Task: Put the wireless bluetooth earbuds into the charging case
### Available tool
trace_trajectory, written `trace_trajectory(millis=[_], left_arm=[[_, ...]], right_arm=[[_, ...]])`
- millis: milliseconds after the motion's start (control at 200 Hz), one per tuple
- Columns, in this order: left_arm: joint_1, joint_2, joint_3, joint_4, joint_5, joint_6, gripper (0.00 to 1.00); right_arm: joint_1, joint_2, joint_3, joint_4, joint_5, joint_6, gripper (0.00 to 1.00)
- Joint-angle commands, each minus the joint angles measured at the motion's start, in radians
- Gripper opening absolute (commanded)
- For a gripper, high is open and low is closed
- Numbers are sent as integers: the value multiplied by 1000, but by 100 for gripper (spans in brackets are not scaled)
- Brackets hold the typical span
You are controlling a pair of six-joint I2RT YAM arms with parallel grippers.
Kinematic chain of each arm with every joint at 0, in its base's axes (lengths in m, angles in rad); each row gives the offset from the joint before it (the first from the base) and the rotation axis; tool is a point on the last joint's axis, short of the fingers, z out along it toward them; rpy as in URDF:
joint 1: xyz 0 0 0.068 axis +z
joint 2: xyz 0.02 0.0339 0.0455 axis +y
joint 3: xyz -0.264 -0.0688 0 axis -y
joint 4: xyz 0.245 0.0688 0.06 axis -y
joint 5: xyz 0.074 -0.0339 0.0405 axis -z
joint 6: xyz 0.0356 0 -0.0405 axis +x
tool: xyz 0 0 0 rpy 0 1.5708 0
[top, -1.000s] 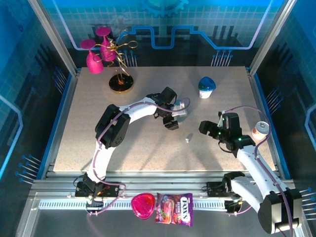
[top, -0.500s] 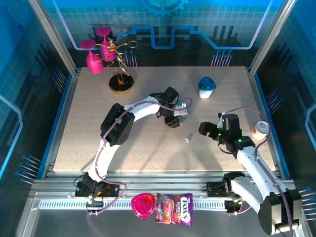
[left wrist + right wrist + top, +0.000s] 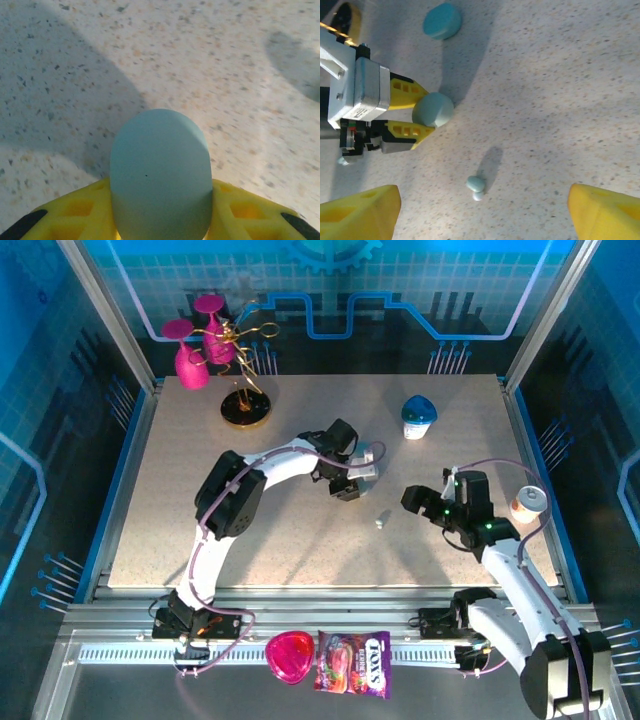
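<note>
The left gripper (image 3: 431,114) has its jaws pinched on the pale blue case (image 3: 160,170), lid shut by the look of it, left of centre in the right wrist view. An earbud (image 3: 475,187) lies loose on the table (image 3: 560,90) just below, with the right gripper (image 3: 482,212) above it, jaws spread wide. My call: keep the case low and steady, get that lid open first, then come straight down so the fingers straddle the earbud without nudging it.

One charging case (image 3: 160,170), one earbud (image 3: 475,185), one blue-topped container (image 3: 418,416), one candy bag (image 3: 353,664), one gold stand (image 3: 245,412)
</note>
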Motion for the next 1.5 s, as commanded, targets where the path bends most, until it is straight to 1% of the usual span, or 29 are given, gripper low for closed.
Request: trace_trajectory(millis=[0,195,260,330,470,650,780,891,1021,1116,1176,1266,1316,1391,1496], left_arm=[[-2,-162,-73,61,80,-7,39],[-3,-361,-240,167,150,-44,40],[-3,-420,-298,210,176,-62,40],[-4,-482,-352,250,207,-81,40],[-12,-569,-427,312,230,-102,40],[-22,-621,-468,340,236,-93,40],[-27,-644,-480,348,235,-90,41],[-29,-662,-494,361,237,-91,41],[-30,-673,-503,358,236,-85,41],[-30,-679,-508,354,238,-78,41],[-32,-681,-509,349,240,-74,42],[-31,-683,-509,344,244,-71,42],[-31,-684,-511,338,245,-67,42],[-32,-686,-516,339,246,-62,42],[-31,-684,-518,339,247,-56,43]], right_arm=[[-20,-15,14,47,-165,54,86],[-15,28,-14,242,-416,197,85],[-2,47,-29,337,-474,262,84],[20,68,-39,428,-504,321,83],[91,110,-36,558,-512,400,81],[174,182,-16,684,-496,473,77],[213,226,6,724,-485,505,67],[224,248,9,750,-489,526,59],[224,257,4,760,-483,539,43],[225,256,2,754,-479,537,38],[225,257,2,747,-476,533,38],[225,256,5,750,-473,535,44],[225,257,8,752,-473,535,45],[225,259,13,750,-473,531,44],[224,270,16,750,-477,530,38]])
